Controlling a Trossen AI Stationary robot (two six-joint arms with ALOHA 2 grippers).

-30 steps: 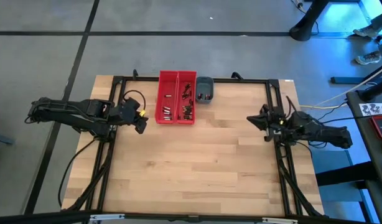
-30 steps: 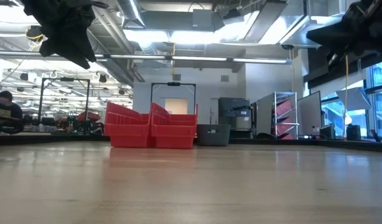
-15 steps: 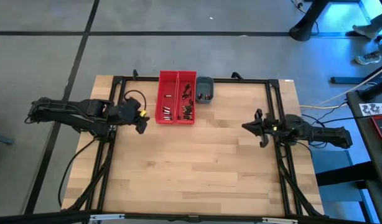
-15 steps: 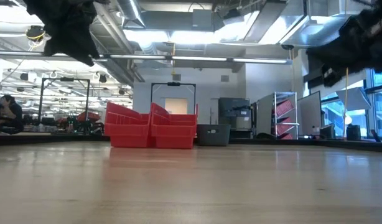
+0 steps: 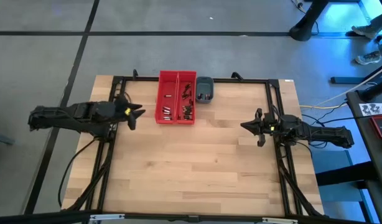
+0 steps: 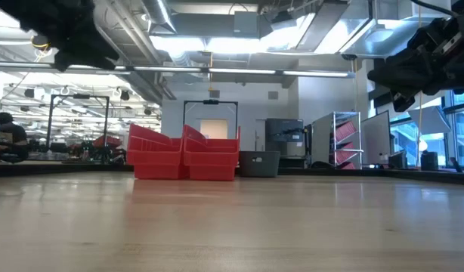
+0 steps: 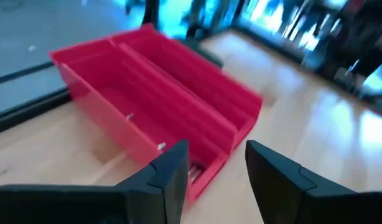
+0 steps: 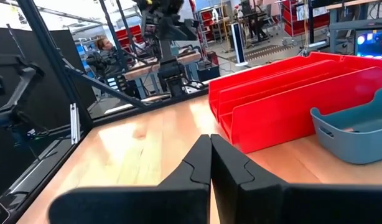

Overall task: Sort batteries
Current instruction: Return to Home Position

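Observation:
Two long red trays [image 5: 177,98] stand side by side at the table's far middle, with a small blue-grey tray [image 5: 204,90] to their right. Batteries [image 5: 187,111] lie as tiny cells in the red trays, and some [image 5: 204,95] lie in the blue-grey tray. My left gripper [image 5: 139,113] hangs open above the table just left of the red trays [image 7: 160,93], pointing at them, with nothing between its fingers. A few batteries [image 7: 161,146] show in the nearest tray. My right gripper [image 5: 244,126] is shut and empty above the table's right part, aimed toward the trays [image 8: 290,93].
A black frame [image 5: 275,112] runs around the tabletop and carries both arms' bases. Bare wood [image 5: 191,168] fills the near half of the table. In the low view both arms [image 6: 421,60] hang high above the board. People and shelving show in the room behind.
My left gripper has tipped up from a downward slant toward level and now points at the red trays, staying open. My right gripper has sunk a little and reached slightly toward the table's left, staying shut. The trays and batteries have not moved.

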